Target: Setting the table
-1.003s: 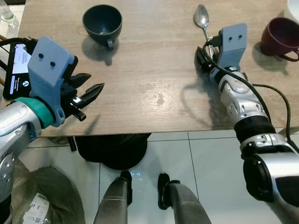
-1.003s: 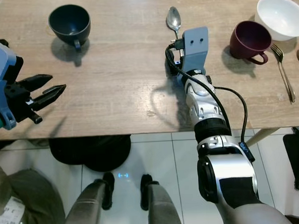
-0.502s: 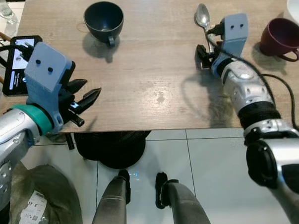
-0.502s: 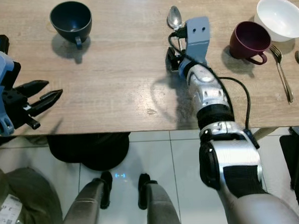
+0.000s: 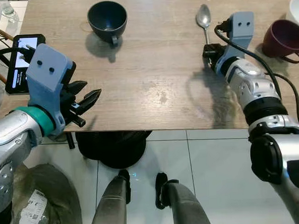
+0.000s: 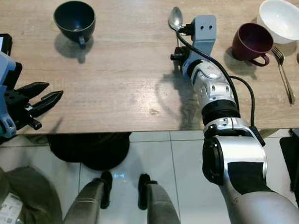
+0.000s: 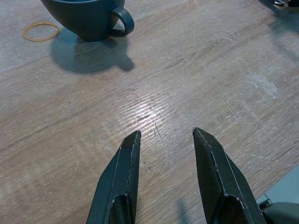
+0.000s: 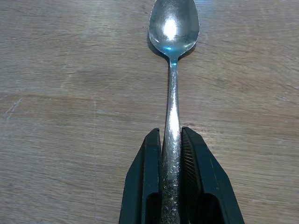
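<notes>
The right arm has stayed roughly in place over the tabletop (image 5: 152,67). The spoon (image 8: 172,84) lies flat there, its handle squeezed between the right gripper (image 8: 171,140) jaws, bowl pointing ahead. The left gripper (image 7: 166,140) jaws are apart, the dark cup (image 7: 88,16) ahead of them.

Silver arms, blue-grey wrist housings, teal left cuff, black cables.
</notes>
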You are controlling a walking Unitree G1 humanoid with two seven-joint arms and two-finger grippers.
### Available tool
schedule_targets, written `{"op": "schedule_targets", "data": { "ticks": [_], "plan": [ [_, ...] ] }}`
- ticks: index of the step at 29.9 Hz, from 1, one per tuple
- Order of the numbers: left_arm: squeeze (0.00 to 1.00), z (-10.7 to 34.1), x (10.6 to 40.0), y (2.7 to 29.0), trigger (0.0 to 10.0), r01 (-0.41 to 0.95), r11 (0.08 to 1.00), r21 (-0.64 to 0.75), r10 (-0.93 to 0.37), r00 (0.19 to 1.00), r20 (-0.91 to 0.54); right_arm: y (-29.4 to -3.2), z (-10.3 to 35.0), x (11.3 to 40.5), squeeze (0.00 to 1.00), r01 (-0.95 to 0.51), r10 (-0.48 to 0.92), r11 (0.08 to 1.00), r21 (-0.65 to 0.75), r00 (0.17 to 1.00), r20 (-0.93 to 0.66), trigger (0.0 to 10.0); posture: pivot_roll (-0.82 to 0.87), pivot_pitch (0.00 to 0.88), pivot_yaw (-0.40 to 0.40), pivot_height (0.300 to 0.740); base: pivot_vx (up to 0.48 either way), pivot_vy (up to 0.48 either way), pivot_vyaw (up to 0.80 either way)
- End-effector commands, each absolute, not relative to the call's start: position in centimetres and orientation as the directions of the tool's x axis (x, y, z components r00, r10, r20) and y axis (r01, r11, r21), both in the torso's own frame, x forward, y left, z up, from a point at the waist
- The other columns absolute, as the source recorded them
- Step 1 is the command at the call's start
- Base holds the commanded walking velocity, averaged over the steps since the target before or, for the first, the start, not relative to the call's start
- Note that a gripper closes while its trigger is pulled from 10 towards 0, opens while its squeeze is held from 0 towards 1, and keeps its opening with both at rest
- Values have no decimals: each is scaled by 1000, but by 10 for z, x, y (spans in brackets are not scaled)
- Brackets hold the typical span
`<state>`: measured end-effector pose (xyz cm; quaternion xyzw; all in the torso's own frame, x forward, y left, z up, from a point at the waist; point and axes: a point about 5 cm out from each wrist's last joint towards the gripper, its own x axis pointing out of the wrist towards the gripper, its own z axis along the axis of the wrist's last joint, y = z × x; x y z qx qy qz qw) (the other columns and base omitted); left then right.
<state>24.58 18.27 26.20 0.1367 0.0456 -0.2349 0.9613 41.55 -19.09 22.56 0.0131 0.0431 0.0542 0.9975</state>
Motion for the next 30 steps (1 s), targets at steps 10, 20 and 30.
{"op": "schedule_targets", "data": {
  "ticks": [10,20,30],
  "plan": [
    [0,259,249,177,10000,461,859,221,-440,887,-139,-198,235,403,71,-188,139,938,292,974,181,0,281,336,8,740,0,0,0],
    [0,264,263,167,10000,461,863,207,-455,887,-78,-201,266,366,0,-234,112,941,244,897,428,10000,232,284,15,740,0,0,0],
    [0,264,273,162,10000,459,866,201,-459,887,-48,-204,259,335,0,-296,232,951,93,878,418,10000,188,251,14,740,0,0,0]
  ]
}}
